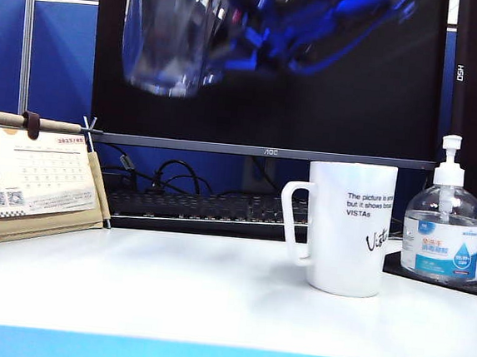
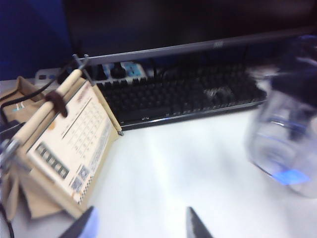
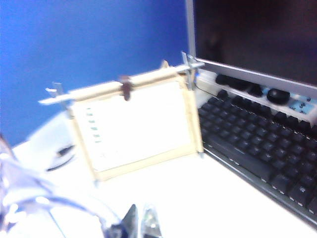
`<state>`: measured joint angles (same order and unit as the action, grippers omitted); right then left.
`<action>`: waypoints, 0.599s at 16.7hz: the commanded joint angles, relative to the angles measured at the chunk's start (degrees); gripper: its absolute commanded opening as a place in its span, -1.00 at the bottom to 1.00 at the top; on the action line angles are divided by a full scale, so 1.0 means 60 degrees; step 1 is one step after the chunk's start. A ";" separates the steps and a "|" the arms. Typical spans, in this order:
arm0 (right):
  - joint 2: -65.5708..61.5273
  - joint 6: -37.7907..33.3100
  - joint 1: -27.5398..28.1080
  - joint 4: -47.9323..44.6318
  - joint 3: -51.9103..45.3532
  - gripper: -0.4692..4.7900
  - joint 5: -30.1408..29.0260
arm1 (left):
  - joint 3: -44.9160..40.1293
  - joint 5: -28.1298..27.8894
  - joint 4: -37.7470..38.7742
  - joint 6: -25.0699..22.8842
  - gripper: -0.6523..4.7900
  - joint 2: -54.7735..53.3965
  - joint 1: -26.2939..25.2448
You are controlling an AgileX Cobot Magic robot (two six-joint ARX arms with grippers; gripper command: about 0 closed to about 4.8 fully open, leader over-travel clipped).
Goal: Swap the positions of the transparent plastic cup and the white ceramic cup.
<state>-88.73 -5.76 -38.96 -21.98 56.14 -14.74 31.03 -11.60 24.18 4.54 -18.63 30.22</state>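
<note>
**Clear cup airborne, mug still standing at right**

You have the right tool (image 3: pixel 141 223) clamped on the transparent plastic cup (image 1: pixel 169 35), which hangs blurred at the upper left of the exterior view, upright, well above the worktop (image 1: pixel 170 289). The blue arm (image 1: pixel 336 20) enters from the upper right and reaches across the middle. The left tool (image 2: pixel 141 223) shows two parted fingers holding nothing, high over the worktop. The white ceramic cup (image 1: pixel 343 229) stands right of centre, handle toward the left, just beside the pump bottle (image 1: pixel 445 222). Judge the cup's destination as clear: the mug lies below and to the right of the carried cup.
</note>
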 commanded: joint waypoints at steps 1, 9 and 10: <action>-0.0998 -0.0011 -0.0080 -0.0900 0.0346 -0.85 -0.0109 | -0.0302 0.0055 0.0718 0.0255 0.11 0.1341 -0.0004; -0.3027 -0.0033 -0.0758 -0.1464 0.0951 -0.85 0.0189 | -0.0310 0.0444 0.1027 0.0499 0.11 0.1504 0.0000; -0.3118 -0.0033 -0.0820 -0.1450 0.1075 -0.85 0.0208 | -0.0310 0.0444 0.1020 0.0499 0.11 0.1504 0.0000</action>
<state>-107.33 -5.78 -43.59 -29.26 61.84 -13.72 29.08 -9.10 31.05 7.35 -9.61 30.26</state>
